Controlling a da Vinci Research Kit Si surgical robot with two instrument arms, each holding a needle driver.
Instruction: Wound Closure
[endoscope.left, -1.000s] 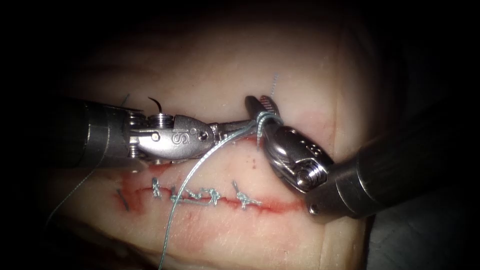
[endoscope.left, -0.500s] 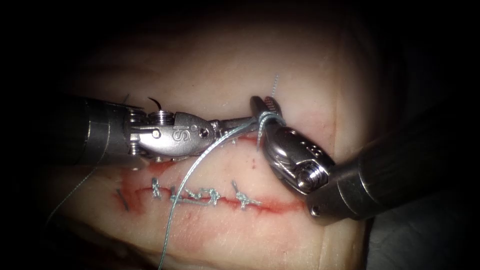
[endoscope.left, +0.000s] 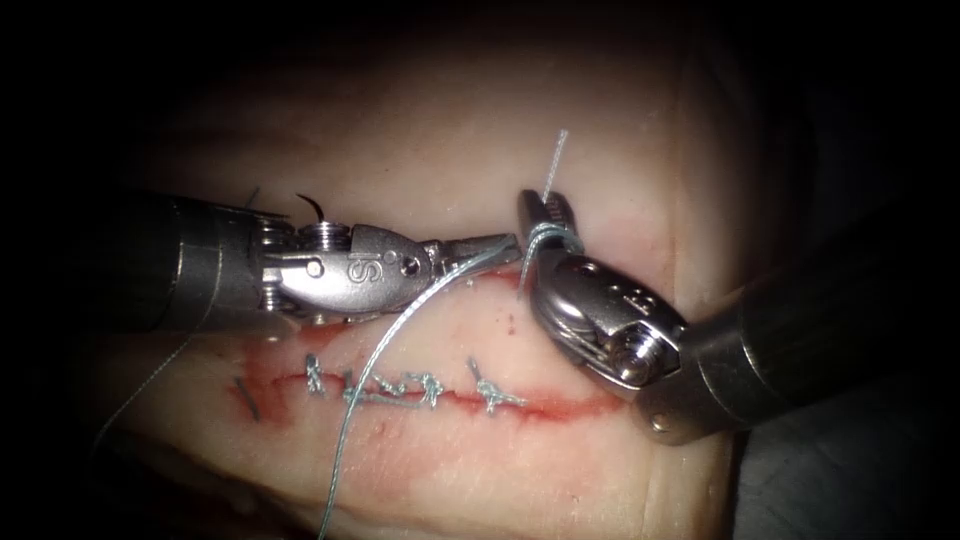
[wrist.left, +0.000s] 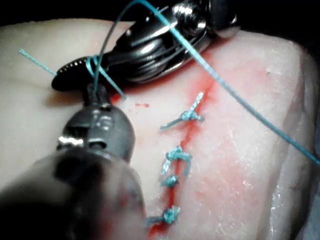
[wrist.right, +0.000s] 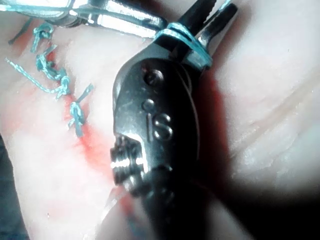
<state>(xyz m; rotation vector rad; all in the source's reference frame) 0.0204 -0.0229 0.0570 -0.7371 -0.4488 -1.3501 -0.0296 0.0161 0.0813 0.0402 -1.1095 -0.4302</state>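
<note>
A: Thread first — we see the pale blue-green suture thread (endoscope.left: 375, 350) wound in loops around the jaws of the steel right needle driver (endoscope.left: 545, 212), just behind their tips. Those jaws stand slightly apart, and a short end of thread sticks out above them.

B: We agree. The steel left needle driver (endoscope.left: 500, 243) has its jaws closed on that same thread, its tip just beside the right tool's. From there the long strand drops across the red cut (endoscope.left: 540, 405) and runs off the near edge of the pale pork tissue (endoscope.left: 420, 130).

A: And the thin dark curved needle (endoscope.left: 312, 206)? We see only a short arc of it, free above the left tool's wrist, on the far side of the cut; neither tool holds it, and we cannot tell whether it touches the tissue.

B: Four knotted blue stitches (endoscope.left: 415, 388) sit along the cut. Bare tissue lies open beyond both tools; the right edge falls into dark close behind the right shaft.
</note>
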